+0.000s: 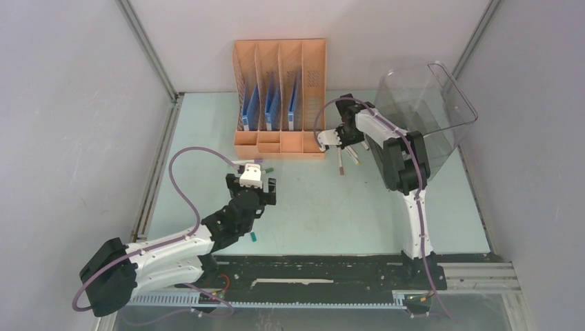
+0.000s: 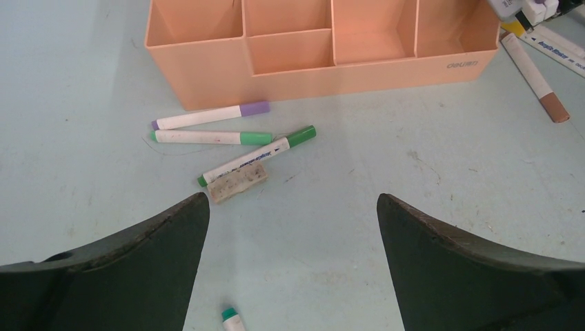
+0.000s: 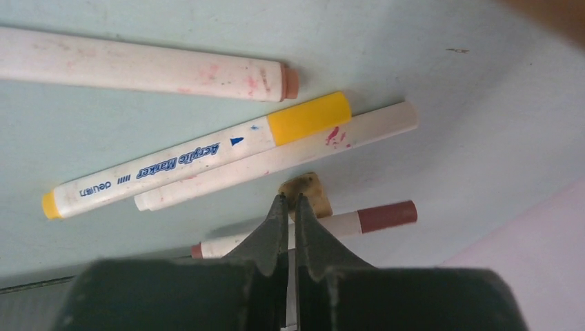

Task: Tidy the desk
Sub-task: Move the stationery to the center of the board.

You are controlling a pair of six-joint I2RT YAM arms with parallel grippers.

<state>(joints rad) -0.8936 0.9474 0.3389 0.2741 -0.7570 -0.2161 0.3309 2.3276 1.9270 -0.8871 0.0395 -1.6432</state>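
**Right gripper [image 3: 290, 201] pinched shut, and the tidy-up looks barely started**

Its black fingers [image 3: 269, 238] fill the bottom of the right wrist view. The jaws are pressed together with nothing between them that I can make out. Just past the tips sits a small tan scrap [image 3: 310, 189]. Four pens lie loose around it: a yellow-capped marker [image 3: 207, 155], a plain white marker [image 3: 345, 134] right up against it, a brown-capped marker [image 3: 372, 217] partly under the fingers, and a brown-tipped marker [image 3: 138, 65] along the top of the frame.

Left gripper [image 2: 291, 200] hangs with its jaws spread wide, holding nothing. In the middle of its view are a purple-capped marker [image 2: 210, 115], a green-capped marker [image 2: 210, 137] and a second green marker [image 2: 259, 155]. A grubby eraser [image 2: 238, 184] lies against that second green one. All of these sit just in front of the orange rack [image 2: 324, 76]. A green-tipped pen end [image 2: 231, 316] pokes in at the bottom edge.

As for the desk [image 1: 324, 207], it's the pale green top across the middle of the overhead view. The rack is at upper centre and a clear bin [image 1: 428, 103] at upper right. The rack's tall slots hold blue folders [image 1: 270, 103], while its low front compartments look bare.

My read is that it's early days. Every pen I can see is lying out on the desk and none is in the rack. So nearly everything is left to do — the pens, the eraser and that scrap.
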